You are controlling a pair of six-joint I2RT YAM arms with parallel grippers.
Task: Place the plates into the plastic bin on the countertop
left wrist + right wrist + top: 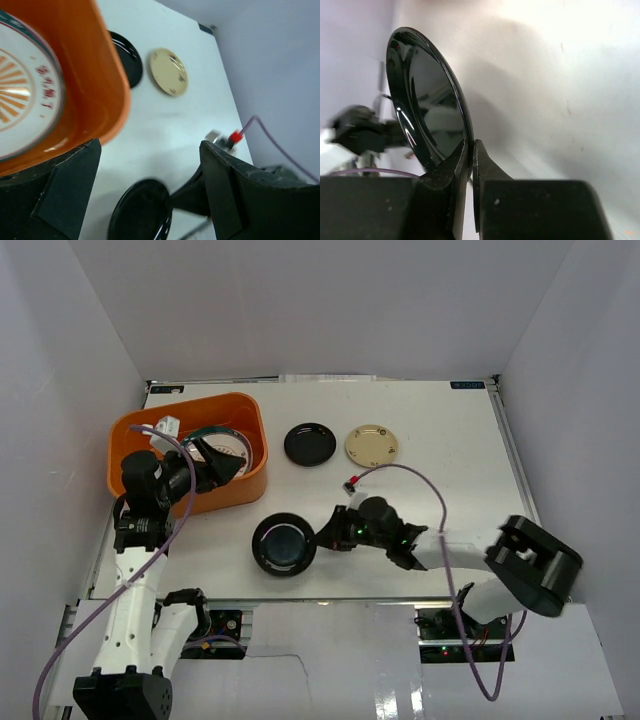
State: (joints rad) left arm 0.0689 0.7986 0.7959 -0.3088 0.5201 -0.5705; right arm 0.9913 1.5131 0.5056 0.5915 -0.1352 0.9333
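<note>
bin contents: in top view the left gripper (215, 465) + wrist are covering most of the stack inside the plastic bin (252, 440); plate count can't tell.
plastic bin edges: running off top & left of the left-wrist pic.
sunburst plate (25, 100): left edge is cropping it; red lettering is blurring, unreadable.
far black plate (127, 57): bin wall is hiding part.
pinched rim: right gripper (470, 150) fingers (445, 175) are covering the bit of near black plate (427, 110) btwn them.
near black plate, left-wrist pic: bottom edge is cutting it; blurry right gripper is overlapping its rim.
cream plate (170, 71): dark marks are showing too small to ID.
bkgd, rt-wrist pic: left arm (360, 132) is smearing dark.
</note>
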